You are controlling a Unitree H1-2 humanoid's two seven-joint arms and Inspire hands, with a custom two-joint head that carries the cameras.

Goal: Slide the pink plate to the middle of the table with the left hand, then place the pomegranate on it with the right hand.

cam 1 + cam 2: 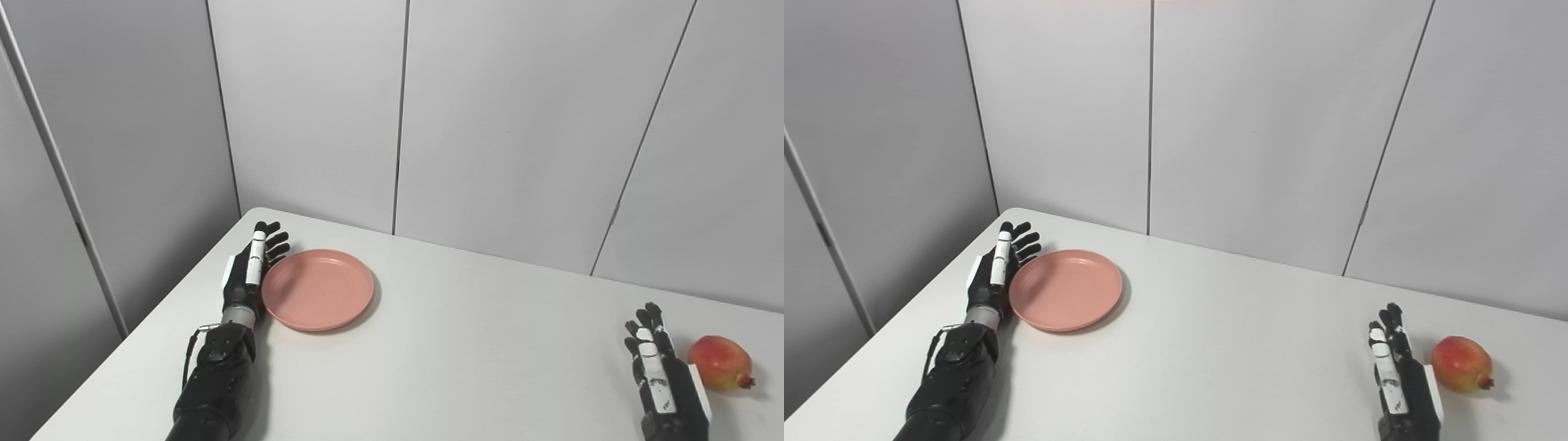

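On the white worktop [465, 343] near its far left corner, the pink plate [318, 289] looks light, stiff and easy to slide, so the released left hand [250, 269], touching its left rim, should push there, while the released right hand [664, 380] waits beside the firm, round pomegranate [719, 362].

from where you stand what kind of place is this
Probably a robot test booth, not a home: a plain white table boxed in by bare grey partition panels, holding only a pink plate and a pomegranate.

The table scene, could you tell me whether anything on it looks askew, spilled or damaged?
Nothing stands out. The pink plate lies flat and empty beside the open left hand; the pomegranate sits whole beside the open right hand.
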